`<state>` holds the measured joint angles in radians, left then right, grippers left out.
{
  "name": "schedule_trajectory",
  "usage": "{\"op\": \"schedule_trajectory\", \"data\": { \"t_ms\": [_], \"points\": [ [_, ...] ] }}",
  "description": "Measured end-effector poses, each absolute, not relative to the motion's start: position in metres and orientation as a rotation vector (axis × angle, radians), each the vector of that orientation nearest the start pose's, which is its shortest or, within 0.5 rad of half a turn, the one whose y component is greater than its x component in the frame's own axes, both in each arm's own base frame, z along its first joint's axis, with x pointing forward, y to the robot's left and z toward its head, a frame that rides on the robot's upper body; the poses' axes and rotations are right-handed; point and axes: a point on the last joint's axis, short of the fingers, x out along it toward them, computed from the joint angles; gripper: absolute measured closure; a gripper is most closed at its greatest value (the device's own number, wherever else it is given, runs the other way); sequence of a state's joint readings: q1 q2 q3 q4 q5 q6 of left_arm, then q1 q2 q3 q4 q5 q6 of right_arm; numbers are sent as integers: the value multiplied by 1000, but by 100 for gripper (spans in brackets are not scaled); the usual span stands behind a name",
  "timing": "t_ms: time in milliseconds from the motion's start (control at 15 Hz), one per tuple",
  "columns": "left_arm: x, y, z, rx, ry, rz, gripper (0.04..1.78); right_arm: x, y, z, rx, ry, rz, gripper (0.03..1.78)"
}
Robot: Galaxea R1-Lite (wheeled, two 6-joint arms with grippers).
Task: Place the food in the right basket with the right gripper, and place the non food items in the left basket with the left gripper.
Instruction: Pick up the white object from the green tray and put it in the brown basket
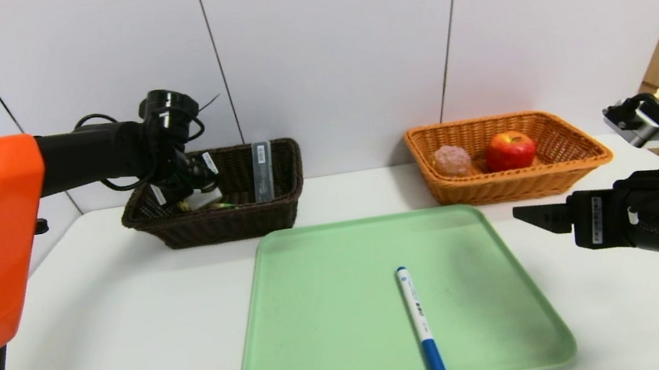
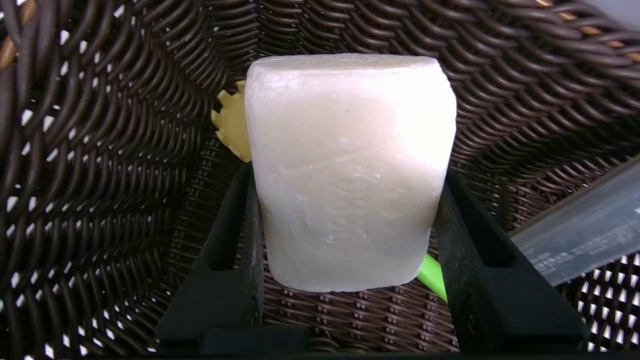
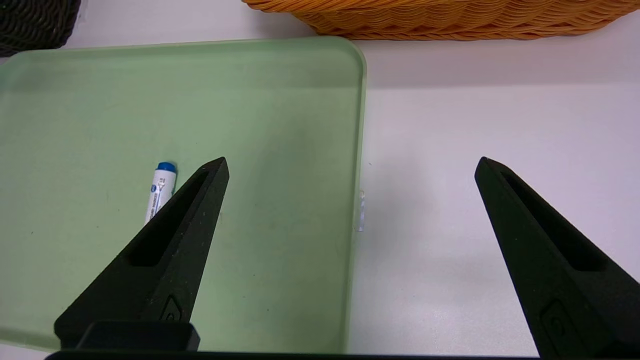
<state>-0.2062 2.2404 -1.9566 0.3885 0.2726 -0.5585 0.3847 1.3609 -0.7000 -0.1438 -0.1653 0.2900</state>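
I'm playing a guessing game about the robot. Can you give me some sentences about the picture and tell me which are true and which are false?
1. The apple lies in the orange basket. True.
2. The marker is in the dark basket. False: it lies on the green tray.
3. The left gripper holds the white bar inside the dark basket. True.
4. The right gripper is shut on the bun. False: it is open and empty, beside the tray; the bun is in the orange basket.
5. The fork lies on the table. False: it is in the dark basket, behind the bar.
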Motion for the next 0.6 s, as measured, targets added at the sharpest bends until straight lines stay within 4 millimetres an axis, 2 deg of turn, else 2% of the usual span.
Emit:
{"op": "schedule_trajectory", "data": {
  "t_ms": [67, 333, 600],
  "points": [
    [447, -86, 195, -376, 615, 245, 86, 196, 75, 196, 144, 520, 141, 11],
    [448, -85, 196, -359, 605, 238, 56, 193, 74, 196, 144, 520, 140, 11],
    [444, -85, 204, -362, 588, 232, 38, 191, 73, 196, 144, 518, 141, 11]
  ]
}}
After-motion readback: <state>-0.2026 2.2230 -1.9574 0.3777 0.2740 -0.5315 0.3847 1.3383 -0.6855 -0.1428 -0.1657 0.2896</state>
